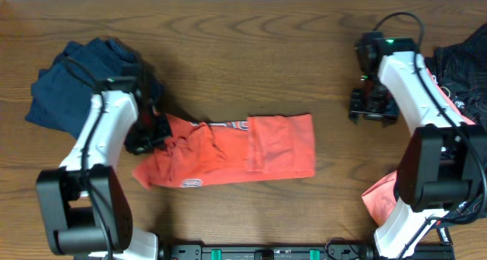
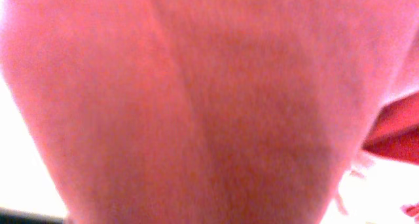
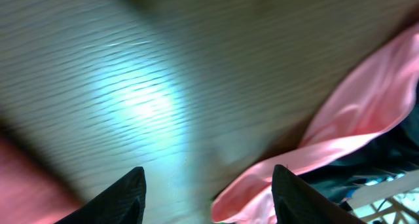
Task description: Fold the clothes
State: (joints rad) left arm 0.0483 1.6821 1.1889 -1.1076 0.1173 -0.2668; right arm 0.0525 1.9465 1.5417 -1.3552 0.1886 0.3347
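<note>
An orange garment (image 1: 251, 150) lies across the middle of the wooden table, its right part folded flat and its left part bunched. My left gripper (image 1: 152, 134) is at the garment's left edge and seems shut on the cloth. The left wrist view is filled with the orange cloth (image 2: 209, 106), and the fingers are hidden there. My right gripper (image 1: 373, 108) hovers over bare table to the right of the garment. It is open and empty, with its fingers wide apart in the right wrist view (image 3: 209, 198).
A pile of navy clothes (image 1: 72, 85) lies at the back left. A dark patterned pile (image 1: 464, 55) lies at the back right. A pink garment (image 1: 380, 199) lies by the right arm's base; pink cloth (image 3: 366, 106) also shows in the right wrist view.
</note>
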